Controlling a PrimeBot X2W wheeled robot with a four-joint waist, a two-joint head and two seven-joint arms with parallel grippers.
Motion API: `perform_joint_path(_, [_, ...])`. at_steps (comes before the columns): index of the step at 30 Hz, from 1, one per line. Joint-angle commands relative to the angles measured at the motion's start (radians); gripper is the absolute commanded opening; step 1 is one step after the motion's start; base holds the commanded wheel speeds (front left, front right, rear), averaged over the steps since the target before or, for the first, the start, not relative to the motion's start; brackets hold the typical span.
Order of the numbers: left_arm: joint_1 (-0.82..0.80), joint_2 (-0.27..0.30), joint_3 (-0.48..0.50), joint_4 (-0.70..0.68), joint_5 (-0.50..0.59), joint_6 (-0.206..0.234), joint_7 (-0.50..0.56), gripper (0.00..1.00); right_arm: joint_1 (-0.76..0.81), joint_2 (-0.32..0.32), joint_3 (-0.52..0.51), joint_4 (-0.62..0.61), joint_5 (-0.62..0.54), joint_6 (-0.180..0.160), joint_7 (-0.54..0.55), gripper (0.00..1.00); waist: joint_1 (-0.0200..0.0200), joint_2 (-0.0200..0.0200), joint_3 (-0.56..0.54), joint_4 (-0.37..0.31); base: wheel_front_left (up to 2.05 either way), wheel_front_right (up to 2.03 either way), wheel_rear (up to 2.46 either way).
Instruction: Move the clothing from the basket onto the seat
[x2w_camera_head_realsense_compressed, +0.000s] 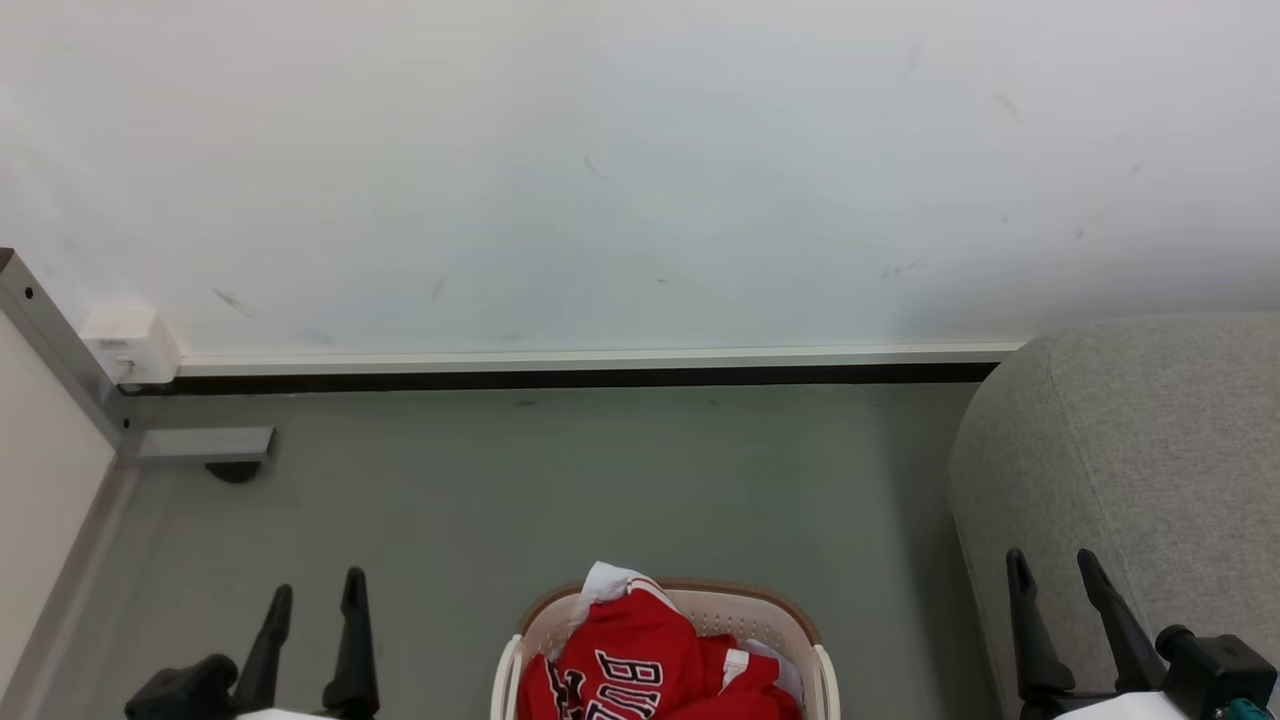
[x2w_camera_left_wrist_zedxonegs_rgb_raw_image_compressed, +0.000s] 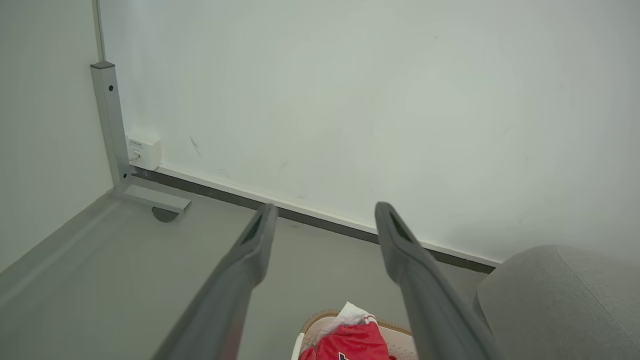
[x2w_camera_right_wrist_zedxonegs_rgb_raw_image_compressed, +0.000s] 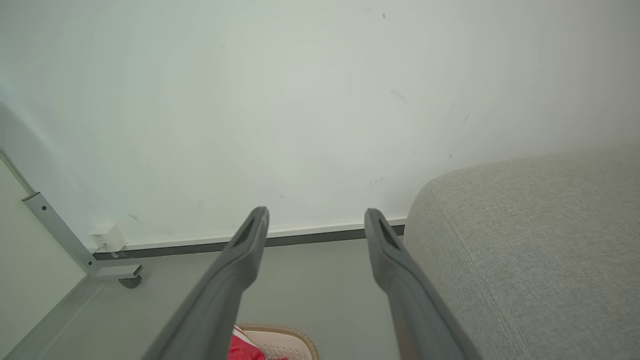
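Clothing fills basket, lettering readable in head view; left tool, right tool agape, empty.

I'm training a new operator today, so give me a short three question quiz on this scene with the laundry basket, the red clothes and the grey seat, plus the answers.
1. Multiple choice: in the head view, the seat stands on which side of the basket? A left; B right; C directly behind.
2. True or false: the clothing already lies on the seat.
3. Fill in: the left gripper and the right gripper both stand ___, holding nothing.

Key: 1 B. 2 false, the clothing is in the basket. 3 open.
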Motion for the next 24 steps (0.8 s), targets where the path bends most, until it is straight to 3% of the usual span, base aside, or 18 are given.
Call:
perform_joint_path(1, [0.010,0.010,-0.003,-0.007,0.032,0.006,-0.008,1.00,0.001,-0.010,0.000,0.003,-0.027,-0.001,-0.012,1.00,0.0000,0.0000,-0.001,0.000,0.00,0.00,0.00])
perform_joint_path(24, [0.034,0.018,-0.018,-0.005,0.217,0.016,-0.056,1.00,-0.001,-0.011,0.007,0.030,-0.146,-0.002,-0.055,1.00,0.0000,0.0000,-0.003,-0.008,0.00,0.00,0.00])
